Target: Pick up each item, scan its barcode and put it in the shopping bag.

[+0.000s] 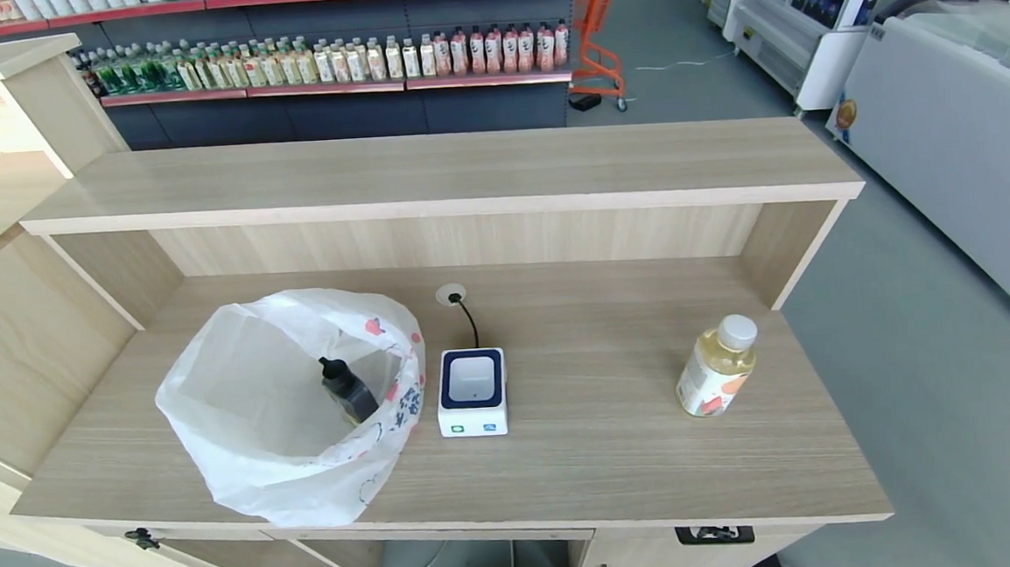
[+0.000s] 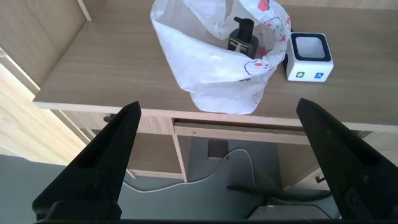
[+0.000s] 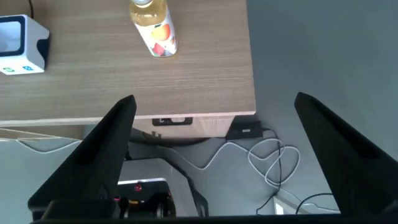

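Note:
A white plastic shopping bag [image 1: 259,421] stands open on the left of the wooden counter, with a dark bottle [image 1: 349,391] leaning inside it. The same bag [image 2: 211,62] and dark bottle [image 2: 244,38] appear in the left wrist view. Just right of the bag sits the white barcode scanner [image 1: 472,391] [image 2: 309,56] [image 3: 18,46]. A pale juice bottle with a white cap [image 1: 717,367] [image 3: 154,28] stands upright on the counter's right side. My left gripper [image 2: 217,162] is open, held in front of the counter above its edge. My right gripper [image 3: 211,158] is open too, off the counter's front right corner.
A raised shelf [image 1: 437,178] runs along the back of the counter [image 1: 603,453]. The scanner's cable [image 1: 470,321] runs to a hole in the counter. Store shelves of drinks [image 1: 325,62] and freezers [image 1: 959,107] stand beyond. Cables [image 3: 273,165] lie on the floor under the counter.

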You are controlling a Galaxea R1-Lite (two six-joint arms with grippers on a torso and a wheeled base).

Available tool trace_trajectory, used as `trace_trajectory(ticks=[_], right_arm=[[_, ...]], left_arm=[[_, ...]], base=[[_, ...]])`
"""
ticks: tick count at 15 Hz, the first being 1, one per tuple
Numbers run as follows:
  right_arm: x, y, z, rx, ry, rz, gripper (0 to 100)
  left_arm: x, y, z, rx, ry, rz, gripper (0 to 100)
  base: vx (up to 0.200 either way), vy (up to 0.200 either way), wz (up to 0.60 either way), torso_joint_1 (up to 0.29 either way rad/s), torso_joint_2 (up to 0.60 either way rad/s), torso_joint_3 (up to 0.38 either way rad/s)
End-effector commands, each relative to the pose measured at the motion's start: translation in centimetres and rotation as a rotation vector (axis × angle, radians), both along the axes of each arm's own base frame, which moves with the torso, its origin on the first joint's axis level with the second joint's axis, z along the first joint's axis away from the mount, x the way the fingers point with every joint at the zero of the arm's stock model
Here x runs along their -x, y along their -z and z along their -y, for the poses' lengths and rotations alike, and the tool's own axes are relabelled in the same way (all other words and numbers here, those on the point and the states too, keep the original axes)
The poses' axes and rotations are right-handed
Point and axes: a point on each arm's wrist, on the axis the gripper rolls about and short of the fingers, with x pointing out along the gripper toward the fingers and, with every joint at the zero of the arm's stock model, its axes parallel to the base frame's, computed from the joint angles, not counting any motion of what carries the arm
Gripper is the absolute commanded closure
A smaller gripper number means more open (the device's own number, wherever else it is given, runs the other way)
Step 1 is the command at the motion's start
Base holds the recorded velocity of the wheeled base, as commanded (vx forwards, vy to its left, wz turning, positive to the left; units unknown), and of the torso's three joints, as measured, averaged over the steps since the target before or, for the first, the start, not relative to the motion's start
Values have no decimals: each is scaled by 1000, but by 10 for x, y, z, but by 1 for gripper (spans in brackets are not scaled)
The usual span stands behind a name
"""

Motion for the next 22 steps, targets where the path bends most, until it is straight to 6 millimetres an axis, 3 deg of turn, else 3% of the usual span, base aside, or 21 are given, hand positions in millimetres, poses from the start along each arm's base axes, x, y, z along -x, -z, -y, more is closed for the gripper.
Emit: trace_trajectory(ticks=[1, 4, 8, 13, 22], right_arm=[[-129, 32, 3, -4, 9, -343, 0], [-161, 64, -1, -3, -19, -448, 0], [-195, 90, -23, 48, -126, -389, 0], [-215, 99, -56, 54, -253, -290, 0], [-242, 113, -62, 80, -265, -138, 0]], left_arm=[[0, 0, 0, 0, 0, 0, 0], [0, 0, 0, 0, 0, 0, 0], [0, 0, 0, 0, 0, 0, 0], [0, 0, 0, 0, 0, 0, 0], [0, 0, 0, 1, 0, 0, 0]], base=[[0, 0, 0, 0, 0, 0], [0, 0, 0, 0, 0, 0], [0, 0, 0, 0, 0, 0], [0, 0, 0, 0, 0, 0], [0, 0, 0, 0, 0, 0]])
